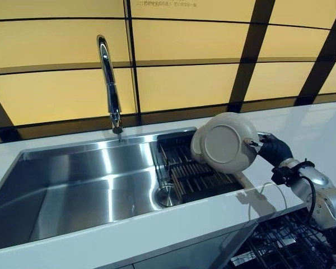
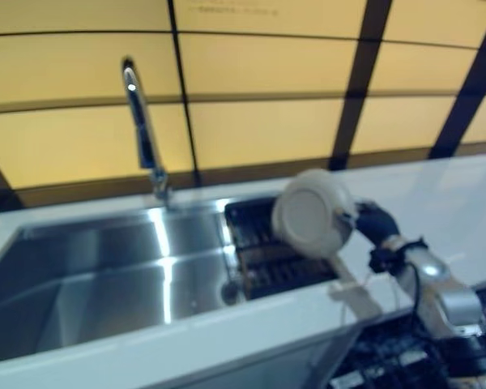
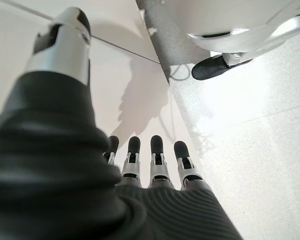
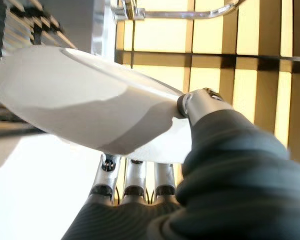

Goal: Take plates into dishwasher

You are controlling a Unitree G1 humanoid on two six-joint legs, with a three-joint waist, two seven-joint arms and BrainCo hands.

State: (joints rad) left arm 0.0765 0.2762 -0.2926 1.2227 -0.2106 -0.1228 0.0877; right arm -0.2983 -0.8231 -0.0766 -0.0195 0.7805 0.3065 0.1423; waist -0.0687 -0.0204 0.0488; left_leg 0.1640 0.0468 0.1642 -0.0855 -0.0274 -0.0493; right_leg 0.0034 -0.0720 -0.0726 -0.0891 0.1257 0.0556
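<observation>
Lower right of the frame, nearest: the black wire dishwasher rack [image 1: 280,246], open below the edge of the white desk [image 1: 157,221]. No plate in it yet.

Just above, on the right: the right hand [image 1: 273,149] under its dark ribbed cover, holding up the round white plate [image 1: 224,143]. Thumb on one face of the plate, silver fingers [image 4: 135,177] on the other, pinching its rim between them. Plate tipped up on edge, back facing the camera, hanging over the dark slatted drain rack [image 1: 193,174] in the right end of the shiny steel sink [image 1: 73,185]. Cannot tell if the plate touches that rack.

Left hand [image 3: 155,165] seen only in its own wrist view, low down over the pale floor, fingers straight and a little apart, holding nothing.

Farther back, upper left of the middle: the tall chrome tap [image 1: 109,84], then the yellow panelled wall [image 1: 185,84].

Likely trouble: only a pinch on a smooth rim, so a quick swing down to the dishwasher rack could let the plate slip and break. Could also bump the desk edge on the way down, since the rack sits right under it.
</observation>
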